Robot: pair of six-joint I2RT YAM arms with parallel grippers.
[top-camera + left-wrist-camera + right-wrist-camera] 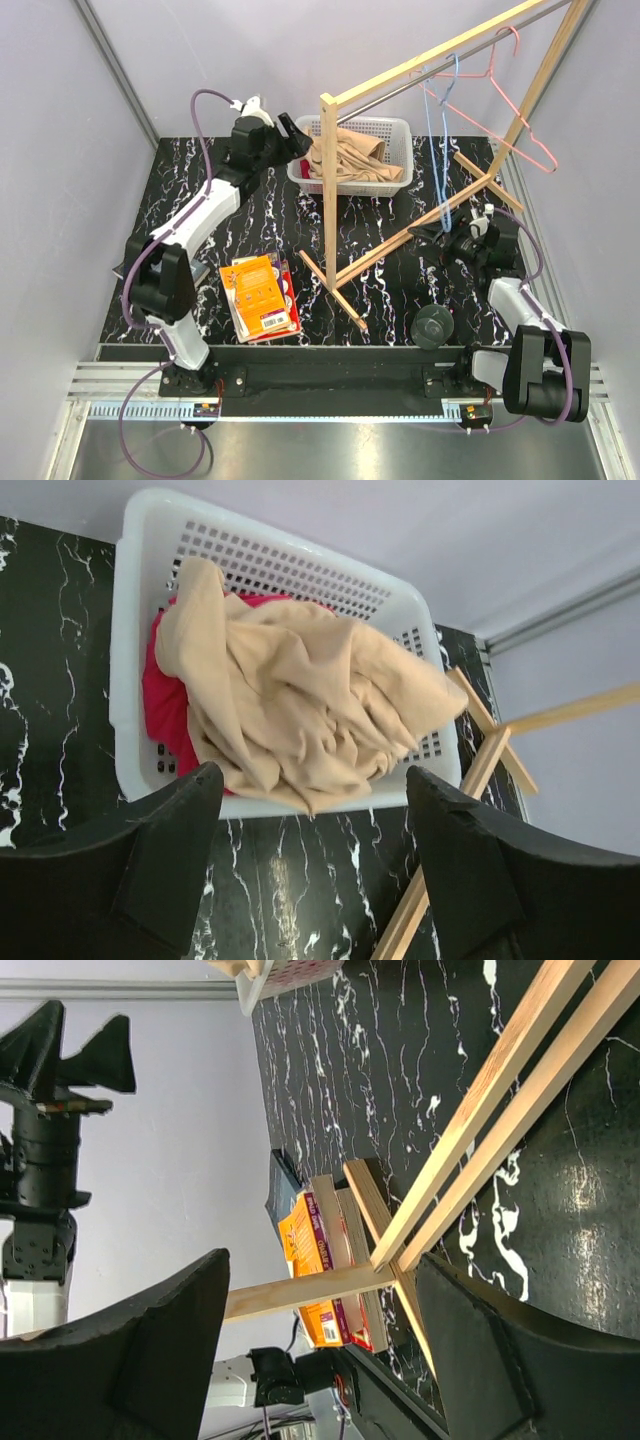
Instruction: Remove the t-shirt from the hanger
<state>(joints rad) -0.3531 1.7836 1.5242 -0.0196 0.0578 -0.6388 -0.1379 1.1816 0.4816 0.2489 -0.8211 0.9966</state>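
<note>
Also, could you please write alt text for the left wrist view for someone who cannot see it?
A white basket holds a crumpled beige t-shirt over a red garment, on a black marble table. The open left gripper frames the foreground; a wooden rack leg lies right.

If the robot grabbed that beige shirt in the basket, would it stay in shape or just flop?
Probably flop: the beige shirt lies crumpled in soft folds. It looks light, draping over the basket rim. Lifting it might drag the red garment underneath.
</note>
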